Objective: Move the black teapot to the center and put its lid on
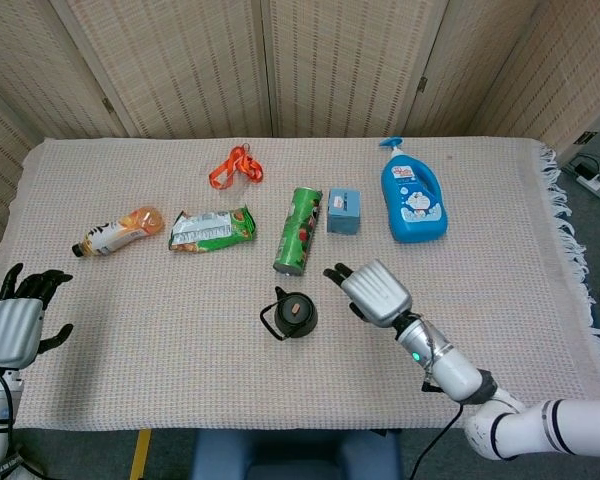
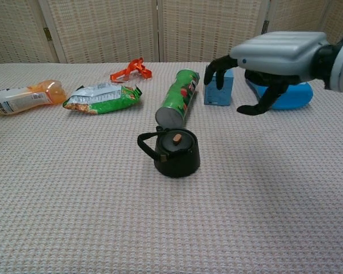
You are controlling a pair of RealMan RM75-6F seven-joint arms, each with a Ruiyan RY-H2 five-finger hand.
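The right hand (image 2: 274, 57) hangs empty with fingers spread, up and away from the black teapot (image 2: 175, 154). The teapot sits mid-table, so it looks done. Its lid (image 2: 176, 140) rests on top.

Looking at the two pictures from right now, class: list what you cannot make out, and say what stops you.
- Right hand: its palm faces down in both views.
- Blue bottle: mostly behind that hand in the chest view.
- Blue box: print too small in the head view.
- Left hand: outside the chest view; its arm is cut by the head view's edge.
- Teapot: whether its lid is fully seated.
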